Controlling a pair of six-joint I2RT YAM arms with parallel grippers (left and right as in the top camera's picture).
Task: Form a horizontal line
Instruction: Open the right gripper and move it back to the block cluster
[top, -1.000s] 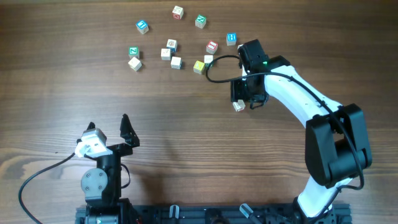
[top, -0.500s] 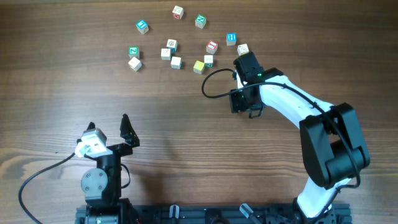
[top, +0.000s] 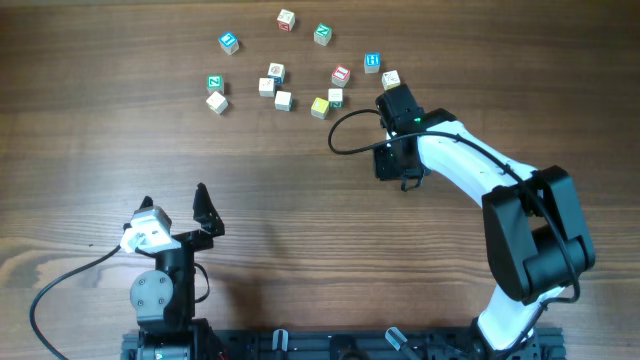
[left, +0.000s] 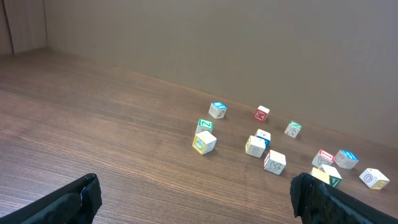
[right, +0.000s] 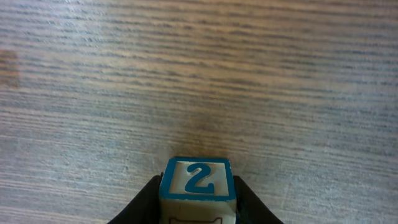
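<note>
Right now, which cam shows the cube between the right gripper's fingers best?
Right wrist: the blue 2 cube sits at lower centre with its numeral face legible, between the fingers of the right gripper. Overhead: the gripper body hides it. Left wrist: only the scattered cubes show, not this one.

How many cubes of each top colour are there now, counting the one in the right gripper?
Blue-topped cubes: 2
Green-topped cubes: 2
Red-marked cubes: 2
Yellow-topped cube: 1
Pale-topped cubes: 7, one being the "2" cube held in the right gripper
Total: 14
</note>
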